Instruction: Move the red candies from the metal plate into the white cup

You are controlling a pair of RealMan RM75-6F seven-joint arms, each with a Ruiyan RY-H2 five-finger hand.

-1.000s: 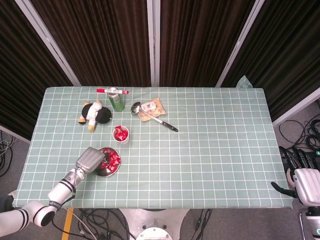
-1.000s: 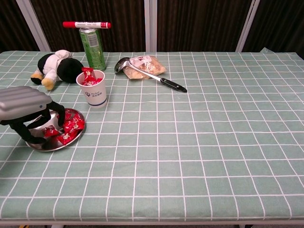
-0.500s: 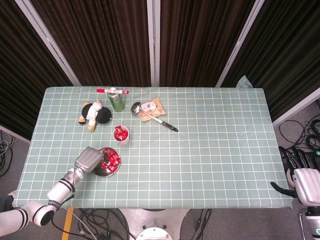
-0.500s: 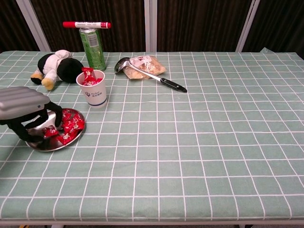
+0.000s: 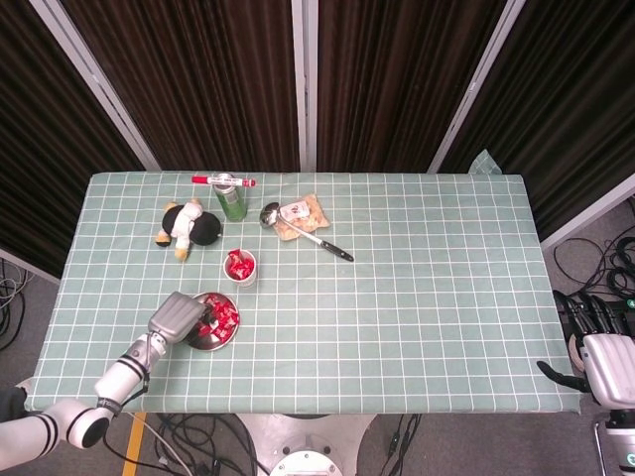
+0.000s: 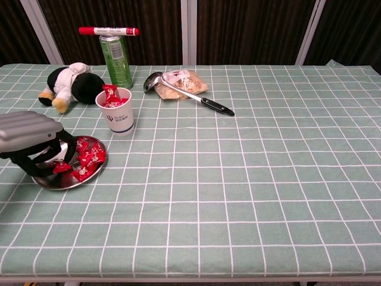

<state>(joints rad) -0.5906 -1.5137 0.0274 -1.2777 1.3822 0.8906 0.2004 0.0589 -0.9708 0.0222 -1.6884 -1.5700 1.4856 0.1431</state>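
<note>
The candies (image 6: 88,156) are small, glossy red wrapped pieces heaped on the right half of the plate (image 6: 89,177), a shallow shiny metal dish near the worktop's (image 6: 250,179) 8 o'clock edge. More of them stick out of the cup (image 6: 117,112), white with a dark logo, just beyond the plate at 1 o'clock. The left hand (image 6: 36,146) hangs over the plate's left half, dark fingers (image 6: 65,145) curled down among the candies; whether they pinch one I cannot tell. Against a second ago, it sits in almost the same place. The right hand (image 5: 595,359) hangs off the worktop at 4 o'clock, its fingers unreadable.
</note>
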